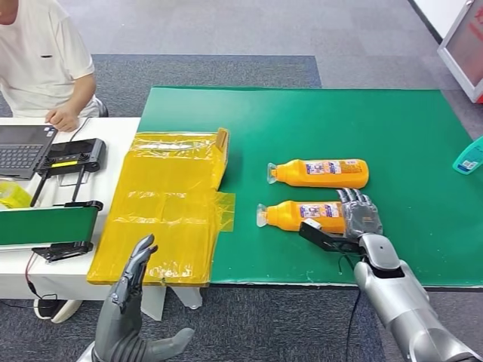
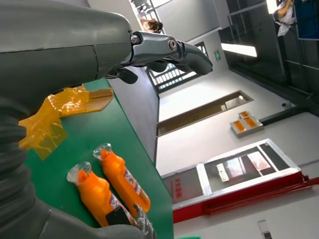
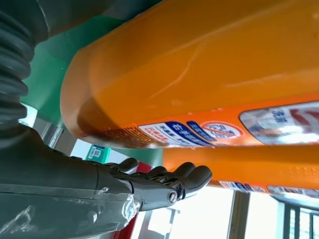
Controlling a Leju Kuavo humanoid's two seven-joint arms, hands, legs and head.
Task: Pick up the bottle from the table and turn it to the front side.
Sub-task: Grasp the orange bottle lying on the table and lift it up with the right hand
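Observation:
Two orange bottles with clear caps lie on their sides on the green mat [image 1: 342,121], caps pointing left. The near bottle [image 1: 296,216] [image 2: 95,191] [image 3: 207,64] has my right hand [image 1: 356,219] [image 3: 112,194] at its base end. The fingers reach straight along its far side, between the two bottles, and the thumb lies along its near side. The hand is not closed around it, and the bottle rests on the mat. The far bottle [image 1: 321,173] [image 2: 124,179] [image 3: 263,167] lies parallel behind it. My left hand [image 1: 128,302] [image 2: 75,50] is raised in front of the table, fingers apart, holding nothing.
Flat cardboard wrapped in yellow tape covers the mat's left edge. On the white table to the left are a small green conveyor [image 1: 45,225], a black device [image 1: 74,157] and a laptop [image 1: 23,147], with a seated person [image 1: 45,60] behind. A teal object [image 1: 470,157] sits at the far right.

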